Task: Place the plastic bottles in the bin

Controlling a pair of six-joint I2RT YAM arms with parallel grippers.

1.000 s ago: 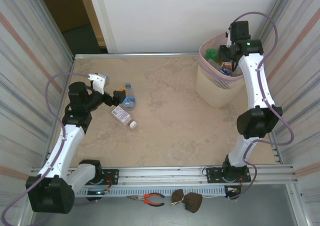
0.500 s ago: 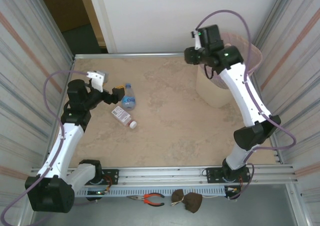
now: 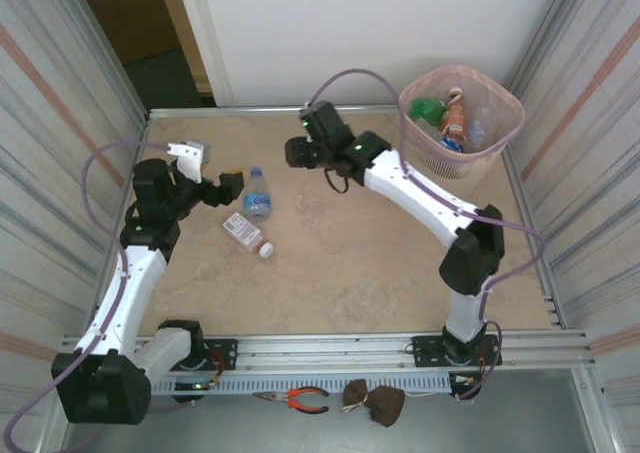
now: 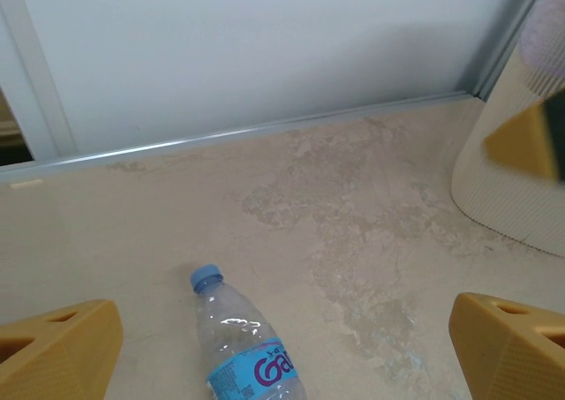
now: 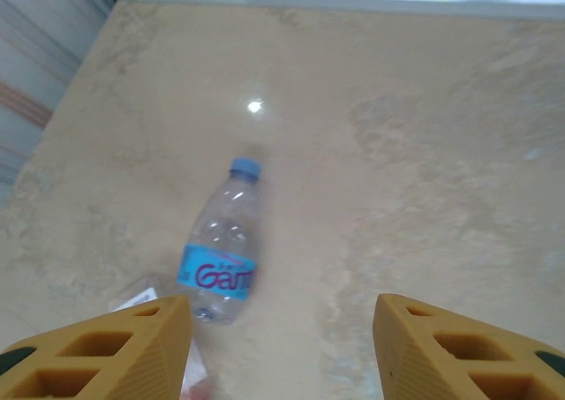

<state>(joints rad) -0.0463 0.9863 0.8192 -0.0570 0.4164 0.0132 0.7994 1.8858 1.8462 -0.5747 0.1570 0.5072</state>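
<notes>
Two plastic bottles lie on the table's left side. One is clear with a blue label and blue cap point(image 3: 258, 195) point(image 4: 243, 347) point(image 5: 221, 259). The other has a red-and-white label and white cap point(image 3: 246, 233) point(image 5: 150, 296). My left gripper point(image 3: 213, 171) point(image 4: 282, 356) is open, just left of the blue-label bottle, whose neck end lies between its yellow fingertips point(image 4: 62, 347). My right gripper point(image 3: 296, 154) point(image 5: 282, 356) hovers open and empty, a little right of and beyond the same bottle. The pink bin point(image 3: 418, 163) point(image 4: 503, 188) stands at the far right with green and orange-brown bottles inside.
Metal rails edge the table at the back point(image 3: 280, 109) and front point(image 3: 330, 348). Corrugated walls close in both sides. Pliers point(image 3: 300, 400) and a brown object point(image 3: 375, 401) lie in front of the rail. Bare tabletop point(image 3: 340, 243) stretches between the bottles and the bin.
My right arm has swung from above the bin leftward across the table to near the bottles, and its jaws have opened. My left gripper has shifted slightly left.
</notes>
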